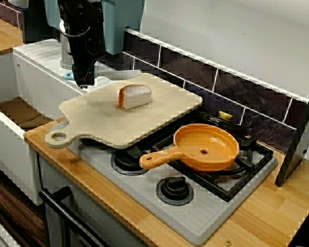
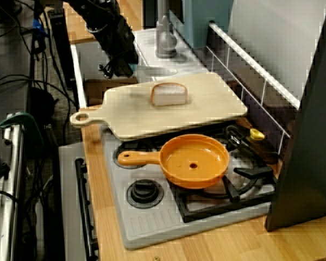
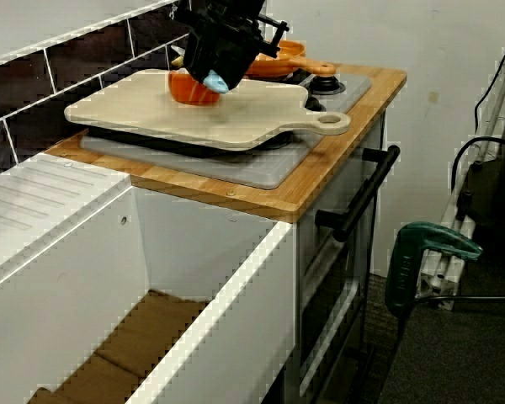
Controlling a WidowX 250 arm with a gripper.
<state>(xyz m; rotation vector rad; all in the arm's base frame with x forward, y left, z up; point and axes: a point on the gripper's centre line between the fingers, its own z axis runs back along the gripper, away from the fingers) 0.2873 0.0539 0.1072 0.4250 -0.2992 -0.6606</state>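
My black gripper (image 1: 84, 82) hangs over the left rear edge of a pale wooden cutting board (image 1: 159, 110), above the white drainer. It holds a knife, and its fingers are too dark and bunched to read. A slice of bread (image 1: 134, 96) with a brown crust stands on the board, a short way right of the gripper. In the view from the sink side, the gripper (image 3: 216, 82) with a blue knife handle overlaps the bread (image 3: 189, 91). The view from the stove end shows the gripper (image 2: 117, 66) left of and behind the bread (image 2: 169, 94).
The board lies across the left burners of a grey toy stove (image 1: 195, 216). An orange pan (image 1: 206, 147) sits on the right burner, handle toward the front. A white sink (image 3: 194, 278) lies left of the counter, a grey tap (image 2: 164, 38) behind it, a dark panel (image 1: 298, 144) at far right.
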